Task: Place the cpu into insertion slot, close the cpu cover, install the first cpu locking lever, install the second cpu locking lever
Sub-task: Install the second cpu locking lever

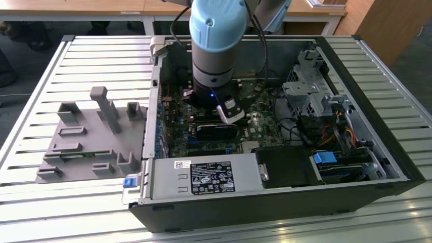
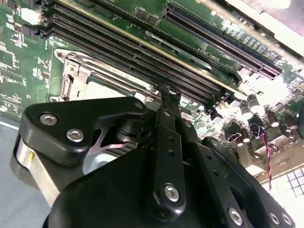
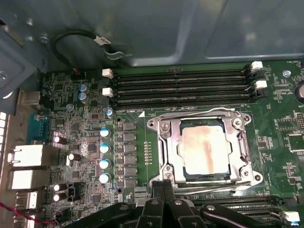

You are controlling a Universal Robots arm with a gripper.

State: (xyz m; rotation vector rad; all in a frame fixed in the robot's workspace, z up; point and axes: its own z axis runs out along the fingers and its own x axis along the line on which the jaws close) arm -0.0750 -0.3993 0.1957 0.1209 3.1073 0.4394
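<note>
While the arm [image 1: 214, 45] stands upright in the middle of the open computer case [image 1: 351, 152] on the slatted bench [image 1: 60, 202], I judge the work to be at the locking levers. The cpu [image 3: 206, 149] already lies in the insertion slot [image 3: 164, 156], right of centre in the first wrist view, and the cpu cover [image 3: 236, 137] lies flat around it. My gripper [image 3: 164, 186] sits at the socket's lower left edge with its fingers drawn narrow together, apparently on a lever [image 3: 209, 186]. I would press slowly and keep the thin wire under its catch. Whether it has latched I cannot tell, since the linkage hides that corner in both wrist views.
</note>
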